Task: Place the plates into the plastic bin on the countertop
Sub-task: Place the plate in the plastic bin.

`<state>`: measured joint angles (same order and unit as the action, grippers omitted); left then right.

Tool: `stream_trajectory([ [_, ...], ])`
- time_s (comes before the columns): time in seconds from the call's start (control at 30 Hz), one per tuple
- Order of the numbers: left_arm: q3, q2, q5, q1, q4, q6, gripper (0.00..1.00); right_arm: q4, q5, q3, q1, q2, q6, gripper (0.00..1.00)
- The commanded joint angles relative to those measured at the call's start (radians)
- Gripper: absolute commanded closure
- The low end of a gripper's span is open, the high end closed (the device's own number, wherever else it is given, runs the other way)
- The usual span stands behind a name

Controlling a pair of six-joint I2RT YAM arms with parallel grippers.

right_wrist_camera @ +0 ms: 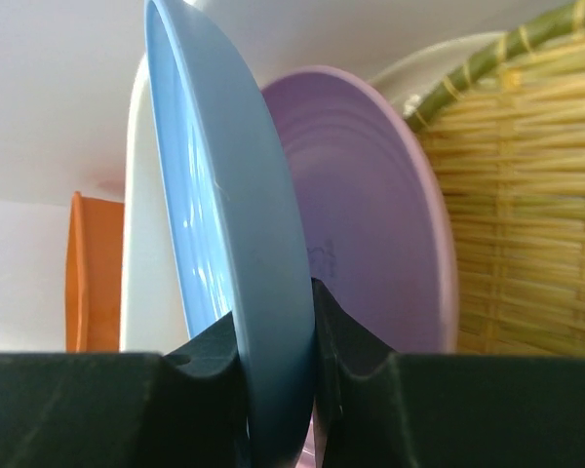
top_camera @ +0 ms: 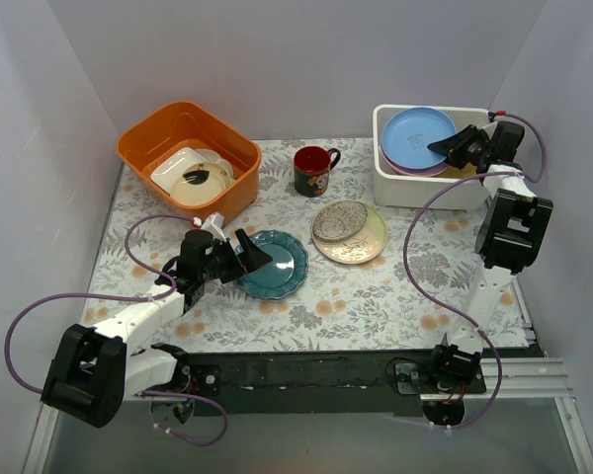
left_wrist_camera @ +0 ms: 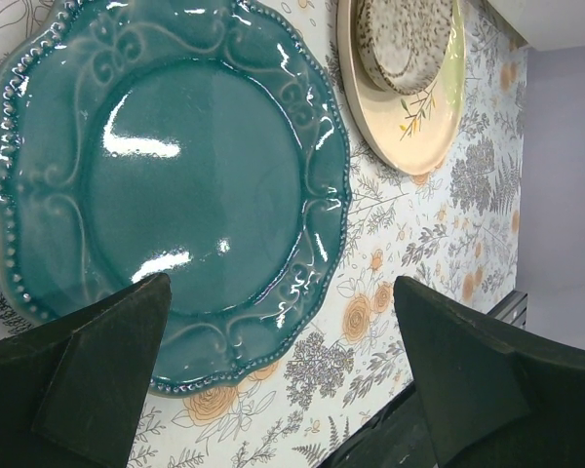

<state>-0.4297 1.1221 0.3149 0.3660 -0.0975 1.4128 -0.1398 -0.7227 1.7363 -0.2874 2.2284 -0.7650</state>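
Overhead view of a bench [top_camera: 376, 296] covered in a pale floral cloth. At the far left stands an orange tub [top_camera: 143, 148] holding white dishes [top_camera: 193, 176].

In front of it the left gripper [top_camera: 249, 253] is low over the near-left edge of a teal plate [top_camera: 277, 265] that lies flat on the cloth. In the left wrist view, the left gripper [left_wrist_camera: 283, 380] has its jaws spread wide and holds nothing. Whether either finger touches the plate cannot be told.

The teal plate [left_wrist_camera: 175, 185] is glossy, with a scalloped, beaded rim. It looks like glazed ceramic, so probably heavy, rigid, slippery and easy to chip. The rim is the only place to hold it, and one finger would have to slip under the edge.

A dark mug [top_camera: 314, 170] stands behind the middle of the bench. Right of the teal plate, a grey patterned plate [top_camera: 339, 219] rests on a cream plate [top_camera: 364, 245].

At the far right is the white plastic bin [top_camera: 415, 190]. A blue plate [top_camera: 418, 136] leans tilted inside it. The right gripper [top_camera: 457, 146] is clamped on its rim, one finger on each face. Beside it in the right wrist view are a pink plate [right_wrist_camera: 370, 214] and a yellow woven plate [right_wrist_camera: 526, 195]. Smooth and pinched only at the edge, the blue plate could pivot or slip.
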Motion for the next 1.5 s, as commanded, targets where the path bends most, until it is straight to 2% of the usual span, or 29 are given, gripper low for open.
stream_trajectory([
  [0.0, -0.038, -0.015, 0.003, 0.002, 0.007, -0.014, 0.02, 0.121, 0.049, 0.038, 0.002, -0.053, 0.099, 0.74],
  [0.03, -0.040, -0.016, 0.003, 0.002, 0.005, -0.017, 0.02, 0.135, 0.063, 0.046, 0.004, -0.058, 0.113, 0.70],
  [0.07, -0.038, -0.018, 0.003, 0.002, 0.007, -0.017, 0.02, 0.178, 0.069, 0.054, 0.004, -0.062, 0.125, 0.59],
  [0.27, -0.047, -0.018, 0.006, 0.002, 0.012, -0.018, 0.02, 0.209, 0.111, 0.029, 0.004, -0.125, 0.165, 0.32],
  [0.47, -0.043, -0.031, 0.007, 0.004, 0.013, -0.017, 0.02, 0.220, 0.150, 0.019, 0.004, -0.200, 0.182, 0.16],
  [0.63, -0.037, -0.041, 0.003, 0.002, 0.016, -0.017, 0.02, 0.224, 0.201, -0.001, 0.004, -0.278, 0.202, 0.08],
  [0.67, -0.037, -0.039, 0.003, 0.002, 0.018, -0.017, 0.02, 0.226, 0.209, -0.004, 0.004, -0.288, 0.202, 0.04],
  [1.0, -0.032, -0.058, 0.000, 0.002, 0.024, -0.017, 0.02, 0.223, 0.313, -0.069, 0.004, -0.403, 0.225, 0.02],
  [1.47, -0.032, -0.059, -0.005, 0.002, 0.025, -0.014, 0.02, 0.206, 0.249, -0.100, 0.020, -0.443, 0.220, 0.02],
])
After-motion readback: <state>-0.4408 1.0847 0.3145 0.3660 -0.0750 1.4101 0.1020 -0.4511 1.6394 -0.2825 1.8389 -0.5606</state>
